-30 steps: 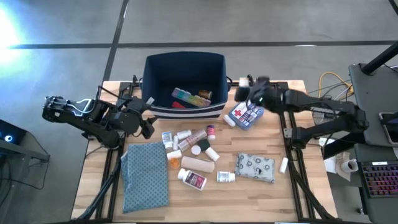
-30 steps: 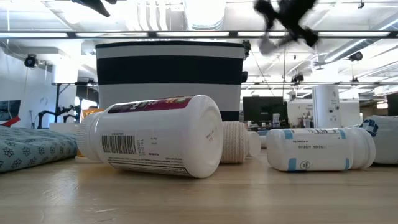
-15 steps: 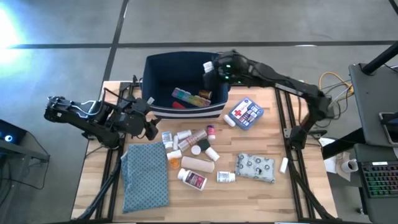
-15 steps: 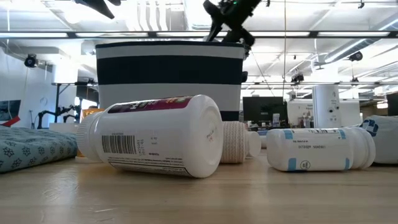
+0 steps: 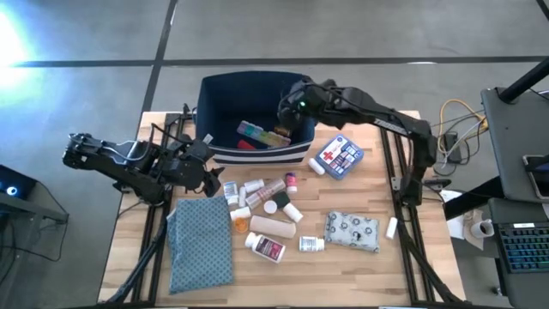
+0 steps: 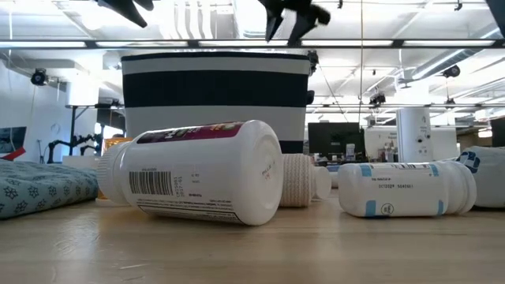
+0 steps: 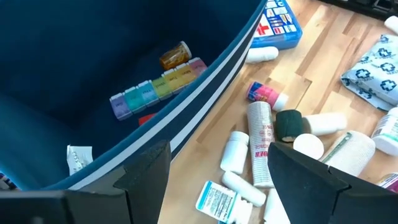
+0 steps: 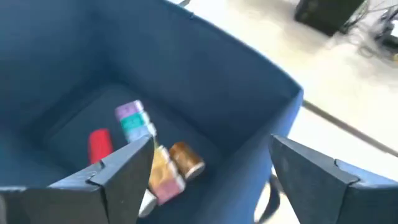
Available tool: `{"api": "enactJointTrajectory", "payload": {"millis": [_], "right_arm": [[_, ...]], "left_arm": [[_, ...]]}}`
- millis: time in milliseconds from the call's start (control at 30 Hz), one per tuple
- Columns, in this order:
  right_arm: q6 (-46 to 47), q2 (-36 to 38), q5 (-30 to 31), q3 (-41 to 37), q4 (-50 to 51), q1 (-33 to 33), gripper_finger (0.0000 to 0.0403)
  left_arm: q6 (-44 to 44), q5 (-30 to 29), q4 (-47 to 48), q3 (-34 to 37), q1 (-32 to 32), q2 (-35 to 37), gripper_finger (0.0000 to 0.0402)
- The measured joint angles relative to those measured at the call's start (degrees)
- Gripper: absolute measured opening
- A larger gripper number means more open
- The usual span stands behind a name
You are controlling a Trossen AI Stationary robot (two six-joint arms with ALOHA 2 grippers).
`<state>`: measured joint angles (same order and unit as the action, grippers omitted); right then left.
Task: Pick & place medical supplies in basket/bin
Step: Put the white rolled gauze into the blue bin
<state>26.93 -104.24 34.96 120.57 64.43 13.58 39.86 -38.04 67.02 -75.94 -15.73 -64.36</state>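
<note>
Your right gripper [image 5: 287, 107] hangs over the navy bin [image 5: 225, 90], at its right-hand wall, with the fingers spread and nothing between them in its wrist view. In the bin lie the rainbow pill organizer [image 5: 260, 134], a small amber bottle [image 8: 186, 158] and a red tube [image 8: 99, 144]. Your left gripper [image 5: 208, 178] waits high beside the bin's front left corner, jaws parted and empty.

The main risk, as I judge it: pulling the right arm back low could hook the soft bin wall and drag or tip the bin. Lift clear first.

On the table the white pill bottles [image 5: 255, 186] lie crowded and touching, with the tan bandage roll [image 5: 273, 227] just below them; closing on one may nudge a neighbour and set it rolling. The red-cross box [image 5: 339, 156] sits just beside the bin's right front corner, nearest you. The grey patterned pouch [image 5: 352, 232] lies apart and clear, and the teal dotted cloth [image 5: 201, 243] stays out
</note>
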Motion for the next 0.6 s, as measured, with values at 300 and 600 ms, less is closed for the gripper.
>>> {"api": "enactJointTrajectory", "payload": {"millis": [300,600], "right_arm": [[30.01,6.28,-11.11,-4.49,24.97,-7.0,0.0297],[42.63,10.49,-31.18,-23.97,24.91,-17.44,0.0282]], "left_arm": [[-2.77,-1.01,0.02,0.0,0.98,0.0,0.0248],[-7.3,-1.01,0.05,0.2,3.05,0.07,0.0248]]}}
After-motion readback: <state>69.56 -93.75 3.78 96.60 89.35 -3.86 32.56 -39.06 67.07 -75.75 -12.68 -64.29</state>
